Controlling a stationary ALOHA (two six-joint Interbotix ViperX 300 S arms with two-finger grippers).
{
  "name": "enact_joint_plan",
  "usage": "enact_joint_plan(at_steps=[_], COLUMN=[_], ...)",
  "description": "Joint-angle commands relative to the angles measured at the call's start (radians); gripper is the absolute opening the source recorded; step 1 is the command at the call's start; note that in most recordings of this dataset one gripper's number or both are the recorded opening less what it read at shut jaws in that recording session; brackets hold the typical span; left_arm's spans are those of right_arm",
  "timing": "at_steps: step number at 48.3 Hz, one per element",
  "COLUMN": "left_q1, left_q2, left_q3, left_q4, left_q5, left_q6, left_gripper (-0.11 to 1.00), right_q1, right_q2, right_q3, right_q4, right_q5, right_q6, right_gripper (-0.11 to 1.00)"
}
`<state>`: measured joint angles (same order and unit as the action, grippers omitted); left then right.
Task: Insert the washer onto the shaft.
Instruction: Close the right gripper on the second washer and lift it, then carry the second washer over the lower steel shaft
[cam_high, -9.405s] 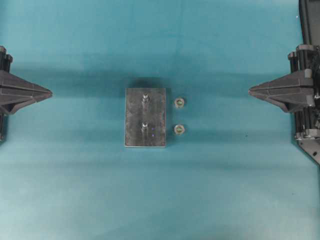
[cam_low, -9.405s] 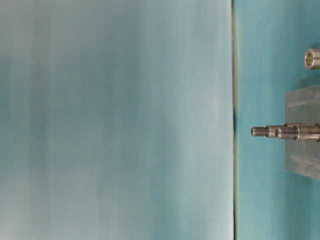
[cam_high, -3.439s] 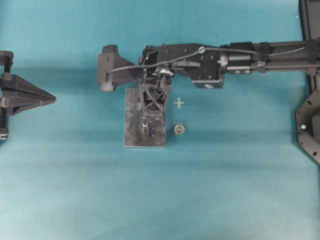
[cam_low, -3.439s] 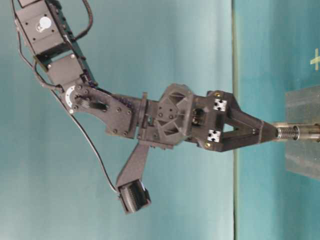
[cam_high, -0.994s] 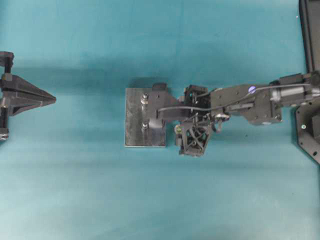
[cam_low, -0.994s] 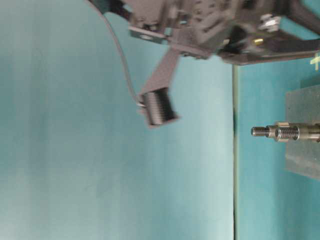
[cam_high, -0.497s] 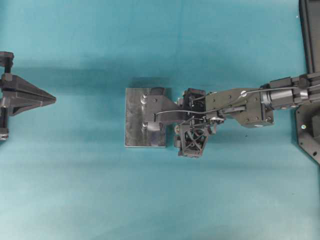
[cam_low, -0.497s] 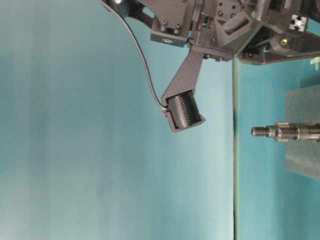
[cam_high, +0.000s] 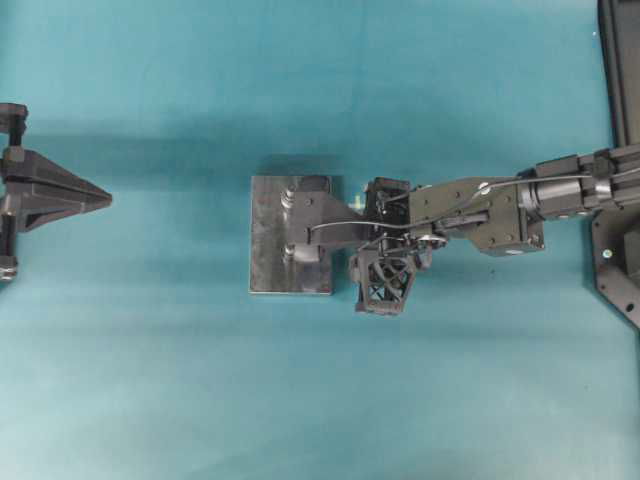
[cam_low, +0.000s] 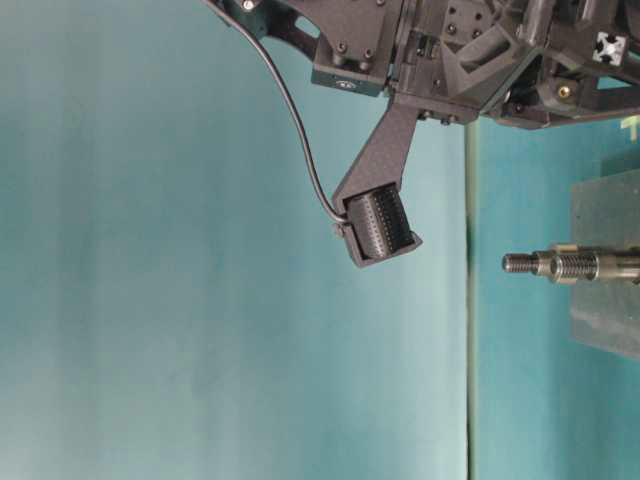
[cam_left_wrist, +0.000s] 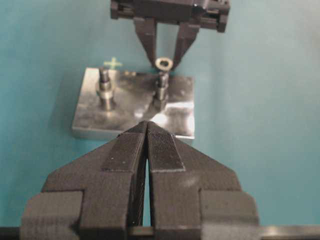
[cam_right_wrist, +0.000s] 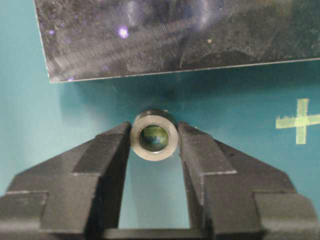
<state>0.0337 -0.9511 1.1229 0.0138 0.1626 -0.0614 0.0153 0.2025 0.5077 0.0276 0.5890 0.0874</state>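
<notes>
The washer (cam_right_wrist: 154, 137), a small steel ring, lies flat on the teal table just off the edge of the metal block (cam_right_wrist: 165, 35). My right gripper (cam_right_wrist: 154, 132) is shut on it, one finger touching each side. In the left wrist view the washer (cam_left_wrist: 163, 63) shows between the right gripper's fingers (cam_left_wrist: 146, 40), behind the block. Two upright threaded shafts (cam_left_wrist: 161, 90) (cam_left_wrist: 104, 87) stand on the block (cam_high: 268, 250). From overhead, my right gripper (cam_high: 360, 265) points down beside the block's right edge. My left gripper (cam_high: 100, 195) rests shut at the far left, its tips (cam_left_wrist: 146, 125) pressed together.
A yellow cross mark (cam_right_wrist: 300, 121) is on the table behind the held washer. The right arm (cam_high: 500, 210) reaches in from the right, its wrist camera (cam_low: 378, 228) hanging over the block. Open teal table surrounds the block.
Over the last second the right gripper's jaws closed in from wide open onto the washer, and the arm settled slightly lower. The left gripper has not moved.
</notes>
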Motion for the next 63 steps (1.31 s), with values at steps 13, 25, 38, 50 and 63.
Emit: enact_joint_plan(at_steps=[13,25,38,50,63], left_q1=[0.002,0.002,0.002,0.002,0.002], left_q2=[0.005,0.003,0.003,0.003,0.003], left_q3=[-0.018,-0.018,-0.018,-0.018,-0.018], left_q4=[0.003,0.003,0.003,0.003,0.003], left_q5=[-0.005,-0.005,-0.005,-0.006,-0.005], left_q6=[-0.002,-0.002,-0.002,-0.002,-0.002], left_gripper=[0.00,0.00,0.00,0.00,0.00], right_q1=[-0.011,-0.015,-0.015,-0.009,-0.003], right_q2=[-0.029,-0.078,-0.127,-0.106,-0.044], right_q3=[-0.009,-0.035,-0.137,-0.273,-0.385], right_q4=[-0.006,-0.032,-0.034,-0.035,-0.037], right_q5=[0.040,0.115,0.170,0.222,0.288], right_q6=[0.012,0.014,0.006,-0.015,-0.071], right_gripper=[0.34,0.34,0.34,0.34,0.34])
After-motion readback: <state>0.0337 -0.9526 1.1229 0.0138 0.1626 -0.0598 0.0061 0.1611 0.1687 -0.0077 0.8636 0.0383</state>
